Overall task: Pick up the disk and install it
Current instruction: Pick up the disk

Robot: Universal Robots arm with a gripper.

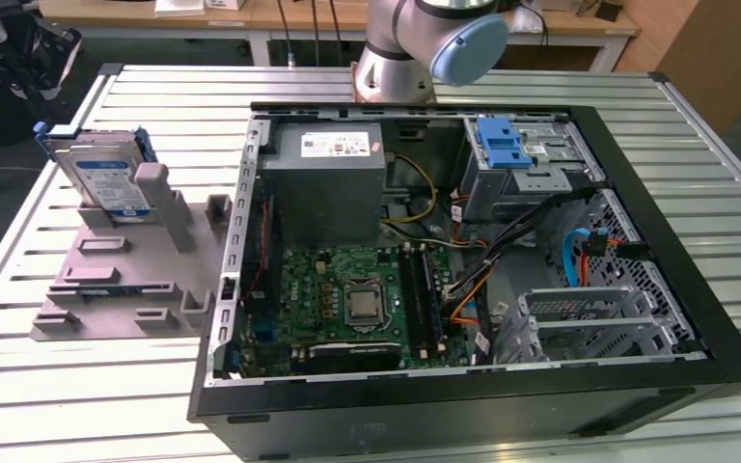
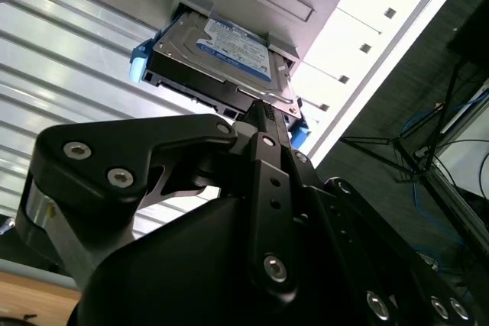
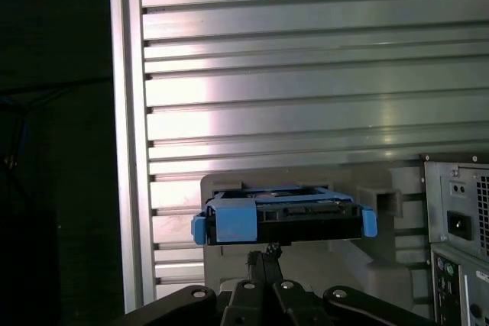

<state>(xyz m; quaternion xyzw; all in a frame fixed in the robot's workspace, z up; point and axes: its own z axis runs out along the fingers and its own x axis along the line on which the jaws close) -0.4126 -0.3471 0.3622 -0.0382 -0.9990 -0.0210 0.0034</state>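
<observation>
The gripper (image 3: 265,251) hangs just above the disk (image 3: 283,215) in the first wrist view. Its fingers look pressed together with nothing between them, the tips close to the disk's upper edge but apparently not touching it.

The disk (image 1: 97,174) stands in a grey stand (image 1: 113,280) on the desk (image 1: 88,386), at the exterior view's left, beside the open computer case (image 1: 718,328) and apart from it.

The likeliest trouble is a descent with the fingers closed. They would strike the top edge instead of straddling it, jamming the disk deeper into its slot or shoving the stand across the desk. A grip on the blue plastic frame alone could flex it and let the disk slip. If the disk binds in the slot, the stand may lift with it. Inside the case, loose cables (image 1: 525,231) lie near the drive bay (image 1: 525,164) and could snag a carried disk.

The disk rests on a short end, so its long axis runs roughly upright, leaning slightly. The connector end points up toward the gripper. The labelled face is turned toward the exterior camera.
</observation>
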